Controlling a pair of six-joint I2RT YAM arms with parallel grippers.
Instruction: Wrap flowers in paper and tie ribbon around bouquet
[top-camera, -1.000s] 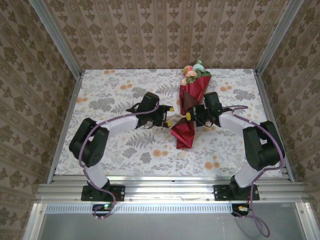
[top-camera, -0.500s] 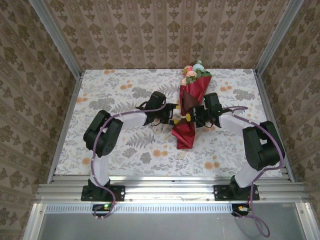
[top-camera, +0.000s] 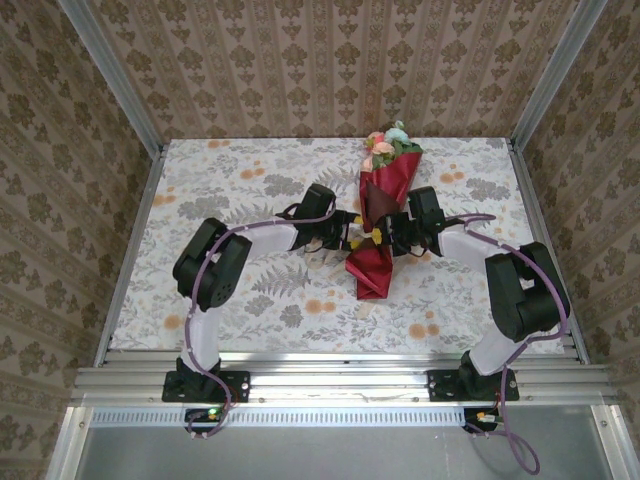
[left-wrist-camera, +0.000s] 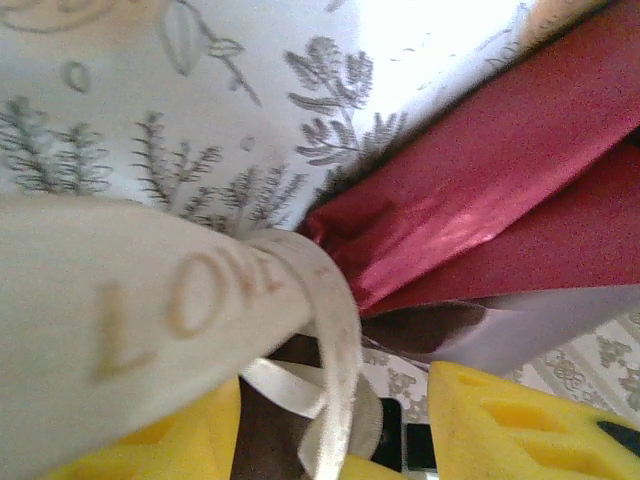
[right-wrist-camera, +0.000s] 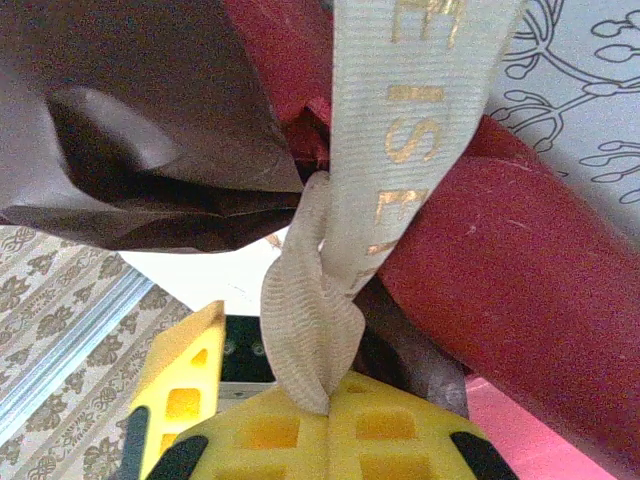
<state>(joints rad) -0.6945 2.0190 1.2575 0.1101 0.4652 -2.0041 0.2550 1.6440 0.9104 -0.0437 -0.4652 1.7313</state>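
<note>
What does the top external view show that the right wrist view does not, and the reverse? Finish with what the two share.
From above you get the flowers poking out of the far end of the bouquet, with the left gripper and right gripper meeting at its middle. Up close at the right wrist you get gold lettering on the ribbon, which runs down and is pinched between the shut yellow fingers. Both show the paper, bright red with a dark maroon flap.

Cloth was pale, printed with grey ferns and orange blooms, pretty busy honestly. Brown damask wallpaper ran round three sides, with silver posts in the far corners and a metal rail along the near edge.
</note>
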